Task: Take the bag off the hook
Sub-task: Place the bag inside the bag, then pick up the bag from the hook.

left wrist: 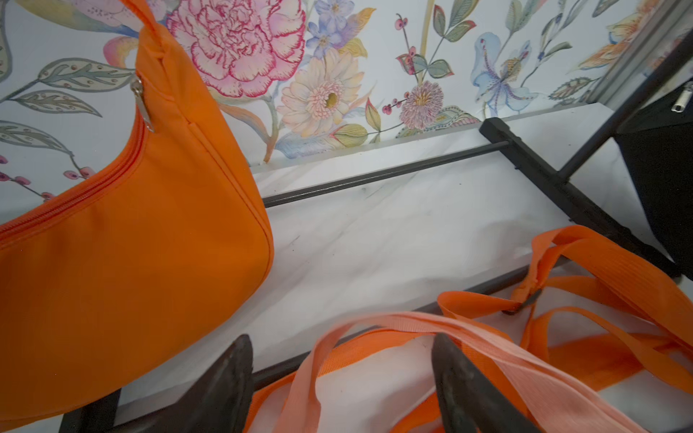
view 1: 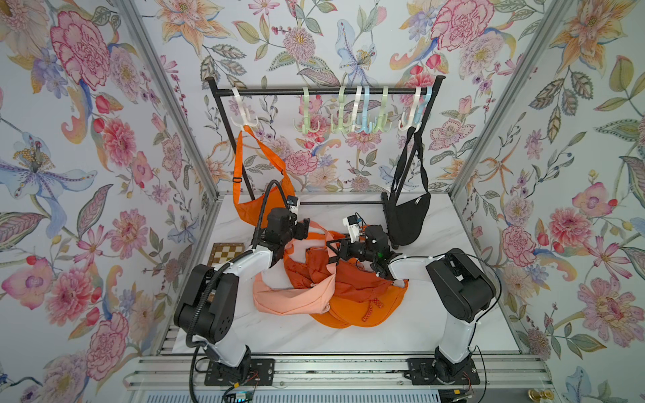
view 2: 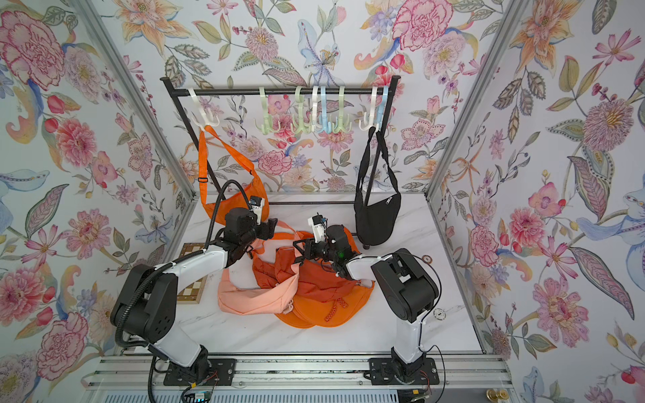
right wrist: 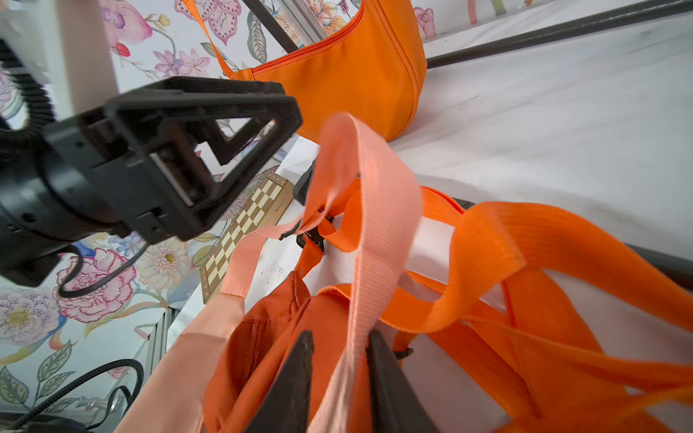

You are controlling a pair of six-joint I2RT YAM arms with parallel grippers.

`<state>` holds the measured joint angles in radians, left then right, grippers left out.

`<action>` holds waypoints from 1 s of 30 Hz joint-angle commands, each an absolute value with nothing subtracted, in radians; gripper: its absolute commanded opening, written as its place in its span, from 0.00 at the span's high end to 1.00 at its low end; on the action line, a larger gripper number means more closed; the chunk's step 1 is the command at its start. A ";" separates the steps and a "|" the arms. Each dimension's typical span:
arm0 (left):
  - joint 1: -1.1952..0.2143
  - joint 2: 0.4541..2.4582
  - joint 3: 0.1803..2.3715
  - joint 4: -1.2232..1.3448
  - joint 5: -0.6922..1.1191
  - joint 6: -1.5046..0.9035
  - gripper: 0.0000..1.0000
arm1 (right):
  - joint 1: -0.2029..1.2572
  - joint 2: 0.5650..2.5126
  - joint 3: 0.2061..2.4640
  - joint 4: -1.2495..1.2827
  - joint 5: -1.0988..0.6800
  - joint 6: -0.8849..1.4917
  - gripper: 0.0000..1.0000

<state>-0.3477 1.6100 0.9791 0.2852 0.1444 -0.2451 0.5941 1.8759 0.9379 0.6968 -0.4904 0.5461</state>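
A bright orange bag (view 1: 248, 209) (view 2: 215, 209) hangs by its strap from a white hook (view 1: 244, 118) at the rail's left end; the left wrist view shows its body (left wrist: 131, 243) close by. At the right end a black bag (view 1: 408, 216) hangs from another hook (view 1: 412, 120). My left gripper (view 1: 303, 226) (left wrist: 341, 337) is open just beside the orange bag, its fingers wide apart over a loose peach strap (left wrist: 393, 322). My right gripper (view 1: 333, 249) (right wrist: 342, 333) is open a little, and the peach strap (right wrist: 375, 225) runs slack between its jaws.
A pile of bags lies mid-table: a peach bag (view 1: 289, 296), a dark orange one (view 1: 349, 279) and an orange one (view 1: 363, 310), straps tangled. The black rack (view 1: 324, 91) carries several free hooks. Its base bar (left wrist: 375, 176) runs along the back. A chessboard (view 1: 227, 253) lies at the left.
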 commanded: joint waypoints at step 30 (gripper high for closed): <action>-0.125 1.470 1.266 0.364 -0.390 -0.032 0.23 | 0.689 1.533 1.237 0.183 -0.319 0.151 0.25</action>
